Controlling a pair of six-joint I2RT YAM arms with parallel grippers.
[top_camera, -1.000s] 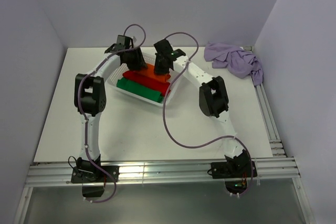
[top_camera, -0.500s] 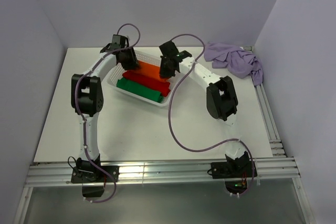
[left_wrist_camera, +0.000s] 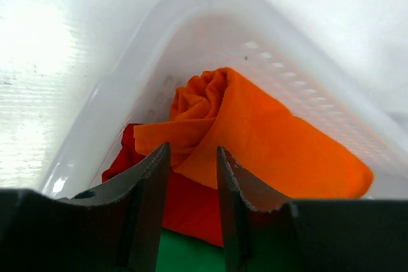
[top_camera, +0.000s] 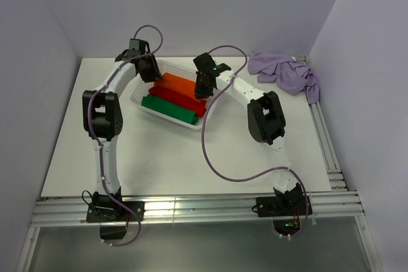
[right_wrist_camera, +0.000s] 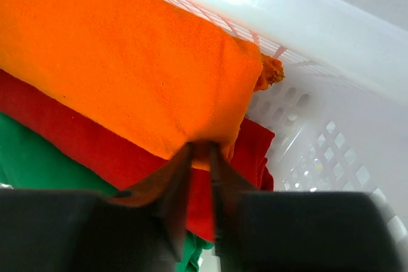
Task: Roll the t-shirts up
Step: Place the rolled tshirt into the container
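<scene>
Three rolled t-shirts lie side by side in the white mesh basket (top_camera: 136, 97): orange (top_camera: 180, 84) at the back, red (top_camera: 173, 95) in the middle, green (top_camera: 166, 107) in front. My left gripper (top_camera: 146, 69) is open and empty at the basket's far left corner, just short of the orange roll's end (left_wrist_camera: 210, 116). My right gripper (top_camera: 204, 85) sits at the right end of the orange roll (right_wrist_camera: 127, 62), its jaws nearly shut with the roll's lower edge (right_wrist_camera: 199, 151) between them. The lilac t-shirt (top_camera: 287, 72) lies crumpled at the back right.
The basket's mesh wall (right_wrist_camera: 319, 138) is close to the right of my right gripper, and its rim (left_wrist_camera: 108, 87) curves round my left gripper. White table (top_camera: 172, 157) lies in front of the basket. Purple cables loop off both arms.
My left gripper has drawn back to the left, off the orange roll to the basket's corner. My right gripper has shifted slightly right. More of the orange roll shows.
</scene>
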